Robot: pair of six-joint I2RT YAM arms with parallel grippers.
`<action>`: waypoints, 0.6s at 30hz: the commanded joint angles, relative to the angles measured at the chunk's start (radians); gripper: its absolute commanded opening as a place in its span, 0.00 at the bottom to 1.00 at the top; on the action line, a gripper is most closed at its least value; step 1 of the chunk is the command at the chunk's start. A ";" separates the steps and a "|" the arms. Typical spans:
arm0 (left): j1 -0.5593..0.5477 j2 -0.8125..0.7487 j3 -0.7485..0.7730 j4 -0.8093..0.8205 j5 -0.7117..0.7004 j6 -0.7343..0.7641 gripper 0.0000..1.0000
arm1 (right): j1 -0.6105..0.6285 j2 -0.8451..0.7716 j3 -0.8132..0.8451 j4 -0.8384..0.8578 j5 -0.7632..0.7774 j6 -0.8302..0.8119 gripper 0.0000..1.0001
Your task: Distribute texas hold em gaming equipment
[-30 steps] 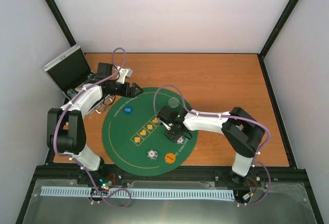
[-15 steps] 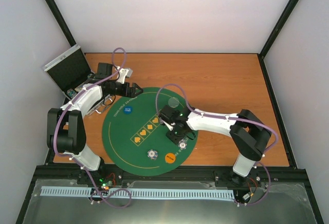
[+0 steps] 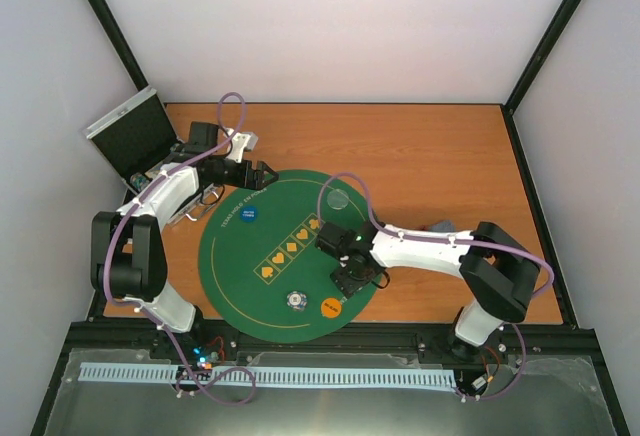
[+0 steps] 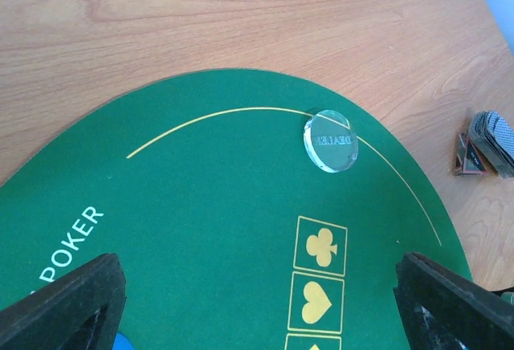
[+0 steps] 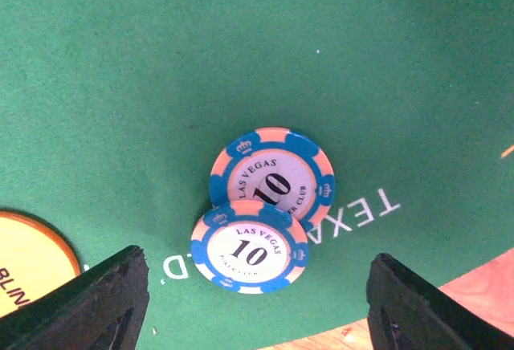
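Note:
Two blue-and-salmon poker chips, one [image 5: 277, 175] partly under the other [image 5: 250, 247], lie overlapping on the green mat [image 5: 161, 61], between my right gripper's [image 5: 257, 306] wide-open fingers. In the top view that gripper [image 3: 357, 279] hangs over the mat's near right part and hides them. A small pile of chips and an orange disc [image 3: 331, 307] lie nearby; the orange disc also shows in the right wrist view [image 5: 24, 262]. A blue disc [image 3: 249, 214] and a clear dealer disc [image 4: 330, 140] lie on the mat. My left gripper [image 3: 266, 177] is open and empty over the mat's far left edge.
Grey-blue-backed cards [image 4: 491, 132] and a dark triangle marker [image 4: 466, 156] lie on the wooden table [image 3: 430, 146] right of the mat. The open silver case [image 3: 135, 136] stands at the far left corner. Black frame posts border the table.
My right gripper has moved toward the mat's near right edge and now covers the two chips in the top view. The left arm has not moved.

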 commanded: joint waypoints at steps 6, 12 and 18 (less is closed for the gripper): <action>0.000 -0.016 0.018 0.007 -0.002 0.019 0.93 | 0.021 0.037 -0.034 0.063 0.030 0.075 0.57; 0.000 -0.010 0.022 0.005 -0.001 0.019 0.92 | 0.024 0.050 -0.050 0.093 0.012 0.078 0.48; 0.000 -0.011 0.023 0.001 0.004 0.027 0.93 | 0.024 0.061 -0.048 0.080 0.019 0.077 0.36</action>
